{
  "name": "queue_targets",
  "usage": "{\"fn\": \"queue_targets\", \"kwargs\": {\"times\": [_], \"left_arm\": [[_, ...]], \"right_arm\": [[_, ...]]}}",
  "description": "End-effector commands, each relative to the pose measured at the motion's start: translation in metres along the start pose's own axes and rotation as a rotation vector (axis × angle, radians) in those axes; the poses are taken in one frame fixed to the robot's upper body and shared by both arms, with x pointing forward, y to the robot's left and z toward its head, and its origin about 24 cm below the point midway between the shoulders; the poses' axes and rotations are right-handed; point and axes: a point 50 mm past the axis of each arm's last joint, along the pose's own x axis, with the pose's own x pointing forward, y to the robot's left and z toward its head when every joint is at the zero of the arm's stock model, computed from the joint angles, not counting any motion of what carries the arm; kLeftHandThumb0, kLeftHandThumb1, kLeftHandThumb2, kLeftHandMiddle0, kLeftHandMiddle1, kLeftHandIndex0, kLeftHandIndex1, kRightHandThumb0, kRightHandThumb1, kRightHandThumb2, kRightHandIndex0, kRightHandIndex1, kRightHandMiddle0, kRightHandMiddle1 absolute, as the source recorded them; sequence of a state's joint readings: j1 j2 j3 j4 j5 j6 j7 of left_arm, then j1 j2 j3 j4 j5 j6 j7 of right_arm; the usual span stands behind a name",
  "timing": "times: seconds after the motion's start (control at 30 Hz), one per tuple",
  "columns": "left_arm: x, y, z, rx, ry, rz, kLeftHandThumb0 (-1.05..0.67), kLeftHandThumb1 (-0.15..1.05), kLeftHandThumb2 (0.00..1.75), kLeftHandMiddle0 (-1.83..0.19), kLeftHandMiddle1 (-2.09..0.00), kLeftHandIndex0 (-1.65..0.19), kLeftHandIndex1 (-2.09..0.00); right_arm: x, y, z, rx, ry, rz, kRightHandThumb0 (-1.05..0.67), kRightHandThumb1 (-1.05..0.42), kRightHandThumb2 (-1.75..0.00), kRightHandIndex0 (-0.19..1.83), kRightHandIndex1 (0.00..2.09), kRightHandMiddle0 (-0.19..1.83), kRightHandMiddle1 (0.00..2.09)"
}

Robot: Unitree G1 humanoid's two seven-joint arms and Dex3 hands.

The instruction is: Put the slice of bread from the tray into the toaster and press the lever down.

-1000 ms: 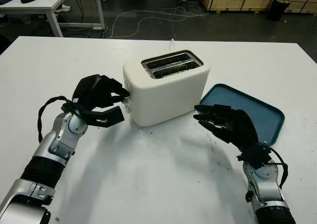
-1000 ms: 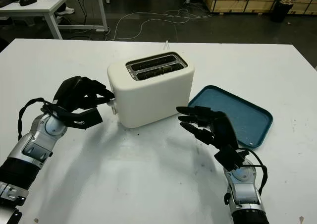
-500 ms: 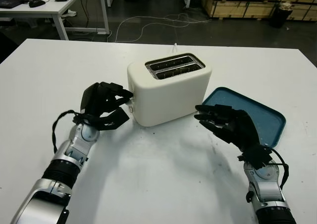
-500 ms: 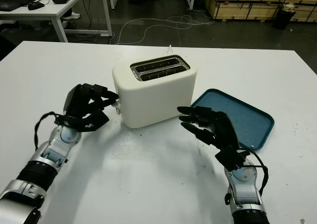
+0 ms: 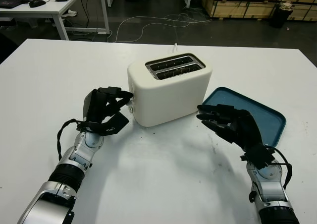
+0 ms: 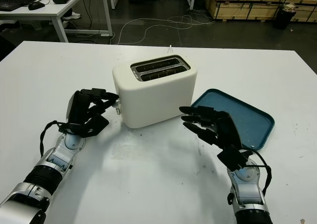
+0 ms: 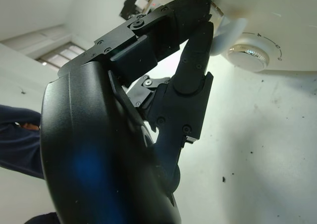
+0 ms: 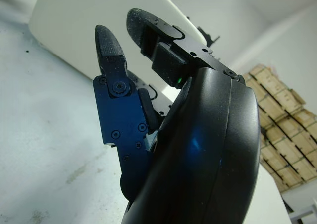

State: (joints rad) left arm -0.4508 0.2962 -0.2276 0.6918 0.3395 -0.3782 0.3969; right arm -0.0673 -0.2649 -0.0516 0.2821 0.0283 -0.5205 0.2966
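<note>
The white toaster (image 5: pixel 171 90) stands mid-table, its two top slots (image 5: pixel 173 66) dark inside; I cannot tell whether bread is in them. At its left end, my left hand (image 5: pixel 126 96) has its fingers curled on the small white lever (image 7: pixel 229 27), just above the round knob (image 7: pixel 249 53). The blue tray (image 5: pixel 265 111) lies to the right of the toaster with nothing on it. My right hand (image 5: pixel 212 117) is open, held above the table by the toaster's right front corner, at the tray's near-left edge.
The white table (image 5: pixel 158 179) has free room in front of the toaster and on both far sides. The toaster's white cable (image 5: pixel 174 46) runs off the back edge. Desks and wooden crates stand beyond. A person's dark sleeve (image 7: pixel 17 140) is in the left wrist view.
My left hand has sunk a little along the toaster's left end, fingers staying on the lever, and its forearm has dropped toward the table. The right hand has barely moved.
</note>
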Motion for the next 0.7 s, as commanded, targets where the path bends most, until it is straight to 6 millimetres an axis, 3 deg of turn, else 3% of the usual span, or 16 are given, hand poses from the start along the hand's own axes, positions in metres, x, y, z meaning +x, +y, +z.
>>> {"fn": "queue_targets", "kwargs": {"times": [0.0,0.2,0.4,0.57,0.67], "left_arm": [[-0.056,-0.104,0.005,0.012,0.083,-0.463,-0.28,0.86,0.00,-0.89,-1.26,-1.28,-0.13],[-0.041,-0.092,0.013,0.066,0.045,-0.456,-0.29,0.86,0.00,-0.89,-1.36,-1.23,-0.15],[-0.016,-0.067,0.041,0.152,-0.110,-0.437,-0.31,0.84,0.00,-0.81,-1.54,-1.24,-0.26],[-0.011,-0.062,0.057,0.169,-0.169,-0.448,-0.33,0.78,0.00,-0.87,-1.39,-1.02,-0.76],[-0.007,-0.058,0.064,0.190,-0.200,-0.451,-0.34,0.75,0.00,-0.89,-1.36,-1.00,-0.86]], "right_arm": [[0.001,-0.003,-0.001,-0.019,0.002,0.008,-0.40,-0.89,0.00,1.10,0.00,1.00,0.00],[0.001,-0.003,0.000,-0.024,0.005,0.014,-0.40,-0.89,0.00,1.09,0.00,1.00,0.00],[0.001,-0.003,-0.001,-0.011,0.010,0.013,-0.40,-0.89,0.00,1.09,0.00,1.00,0.00],[0.001,-0.003,0.000,-0.023,0.008,0.016,-0.41,-0.89,0.00,1.09,0.00,1.00,0.00],[0.001,-0.003,0.000,-0.030,0.012,0.016,-0.41,-0.89,0.00,1.09,0.00,1.00,0.00]]}}
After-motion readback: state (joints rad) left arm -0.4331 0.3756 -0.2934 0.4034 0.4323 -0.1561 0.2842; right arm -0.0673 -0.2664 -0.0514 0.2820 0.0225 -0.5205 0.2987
